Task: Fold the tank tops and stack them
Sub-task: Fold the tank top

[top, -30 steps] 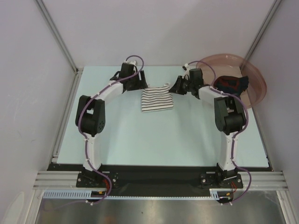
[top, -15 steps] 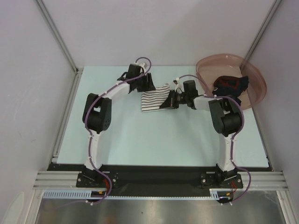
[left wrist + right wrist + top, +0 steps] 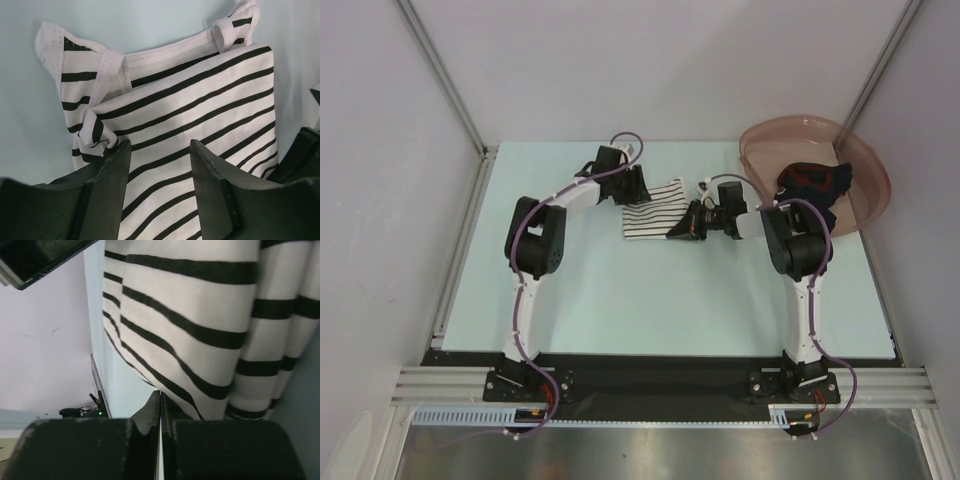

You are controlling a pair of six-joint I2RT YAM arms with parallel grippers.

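1. The white cloth tank top with thin black stripes [image 3: 655, 208] lies on the far middle of the pale blue table [image 3: 650, 300]. It is already doubled into a rough rectangle, with its straps bunched along one edge.
2. The dark navy tank top with red parts [image 3: 812, 182] sits crumpled in the pink translucent round basin [image 3: 765, 140] at the far right, well apart from the striped one.
3. The step in hand looks like a further fold of the striped top; the dark one seems untouched.
4. The right gripper [image 3: 160, 392] has its jaws pressed fully together. They appear to hold nothing; the striped top's edge runs behind their closed tips.
5. The left gripper [image 3: 160, 145] is about half spread. It straddles the cloth near the knotted strap and clamps nothing.
6. Next, both pairs of jaws would likely need to close on that edge, so both arms can carry the cloth over evenly.
7. Hard to tell:

   - whether the left fingertips touch the fabric;
   - how many layers lie beneath;
   - the dark top's shape.
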